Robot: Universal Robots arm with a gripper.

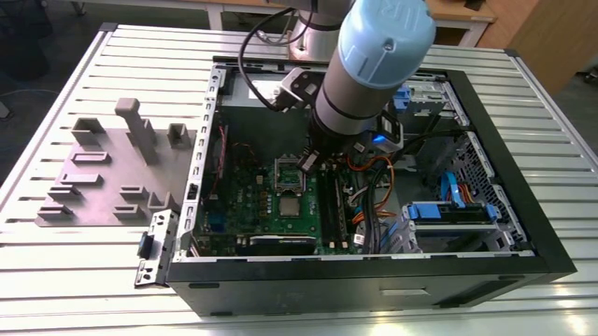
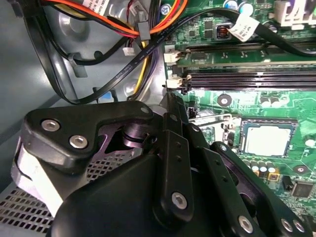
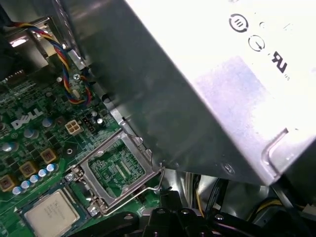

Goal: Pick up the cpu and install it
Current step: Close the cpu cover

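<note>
grey slotted blocks (image 1: 112,171) on the tabletop (image 1: 56,280), outside the open computer case (image 1: 374,280), on the exterior view's left | cpu (image 1: 290,207) flat on the motherboard (image 1: 248,199), just beside the raised socket frame (image 1: 290,175) | end effector (image 1: 311,162) over that frame, grip unclear, nothing seen held | cpu (image 3: 51,211) (image 2: 267,138) in both wrist views

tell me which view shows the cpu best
The second wrist view: the cpu lies flat, its whole top showing. The first wrist view cuts off one corner; in the exterior view it is a small square.
</note>
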